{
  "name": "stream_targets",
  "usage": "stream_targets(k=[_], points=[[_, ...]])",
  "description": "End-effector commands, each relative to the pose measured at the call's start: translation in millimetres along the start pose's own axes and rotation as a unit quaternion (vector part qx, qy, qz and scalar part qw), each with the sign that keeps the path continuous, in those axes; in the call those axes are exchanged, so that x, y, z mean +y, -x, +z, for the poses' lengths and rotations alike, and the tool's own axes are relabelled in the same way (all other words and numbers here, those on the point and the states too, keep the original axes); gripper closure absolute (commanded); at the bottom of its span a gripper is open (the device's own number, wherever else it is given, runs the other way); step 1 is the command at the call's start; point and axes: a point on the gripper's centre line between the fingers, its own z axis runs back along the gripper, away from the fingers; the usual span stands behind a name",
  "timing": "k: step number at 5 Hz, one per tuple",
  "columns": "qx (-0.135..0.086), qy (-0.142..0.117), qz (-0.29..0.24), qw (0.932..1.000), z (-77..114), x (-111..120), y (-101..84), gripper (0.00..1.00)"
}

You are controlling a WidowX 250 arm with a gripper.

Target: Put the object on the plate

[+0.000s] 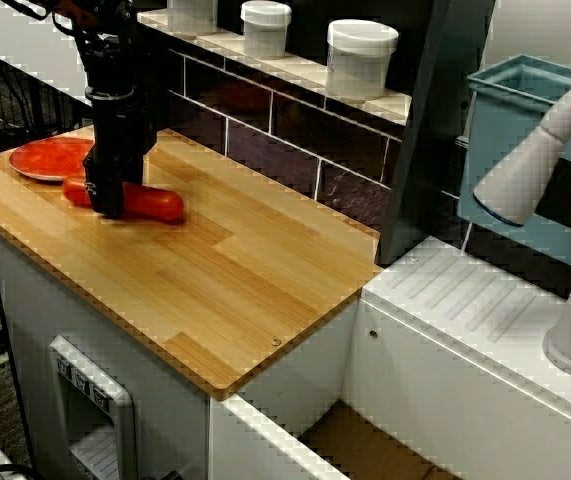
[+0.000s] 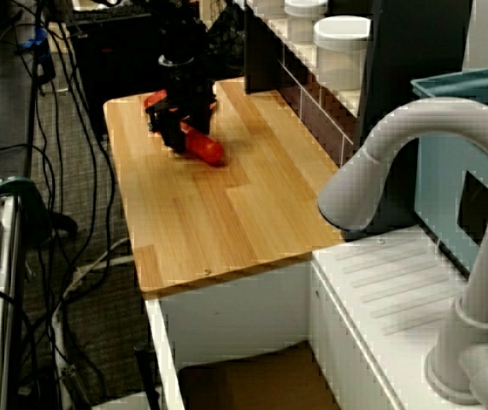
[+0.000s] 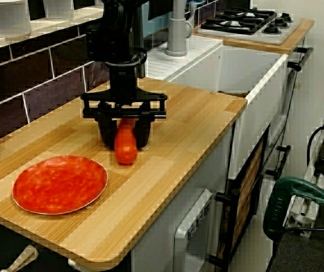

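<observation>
Front view, looking along the table [image 3: 167, 147]: the black gripper [image 3: 125, 135] stands straight down over the object [image 3: 125, 144], its jaws set on either side of the red piece and close against it — whether they actually pinch it or only bracket it I cannot tell. The object lies on the wood, one rounded end poking out toward the camera below the jaws. The plate [image 3: 59, 184] sits flat on the table near the front corner, beside the object but apart from it, with bare wood between them.

From the view across the sink, the object [image 1: 135, 201] stretches out to the right of the gripper [image 1: 105, 200], and the plate [image 1: 50, 158] shows partly behind the arm — close to the object's far end, not clearly touching it. White jars [image 1: 361, 58] stand on the tiled ledge behind.

In the view over the faucet [image 2: 449, 239], the object [image 2: 202, 147] lies slantwise under the gripper [image 2: 179, 132].
</observation>
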Motion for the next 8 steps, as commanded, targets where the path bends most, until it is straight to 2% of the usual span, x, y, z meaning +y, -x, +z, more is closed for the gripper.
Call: stream_targets(k=[1, 2, 3, 4, 5, 6, 8], points=[[-0.047, -0.037, 0.013, 0.9981, 77.2, 15.7, 4.9, 1.0], [-0.052, -0.058, 0.109, 0.991, 89.4, 21.7, 25.8, 1.0], [-0.064, -0.052, 0.233, 0.9689, 93.1, 24.9, 53.1, 1.0], [-0.09, -0.029, 0.357, 0.9293, 96.1, 21.4, 82.8, 1.0], [-0.097, -0.023, 0.415, 0.9043, 91.4, 19.8, 95.9, 1.0], [-0.094, -0.032, 0.466, 0.8791, 77.1, 18.7, 100.6, 1.0], [-0.094, -0.016, 0.538, 0.8373, 49.5, 29.8, 92.4, 1.0]])
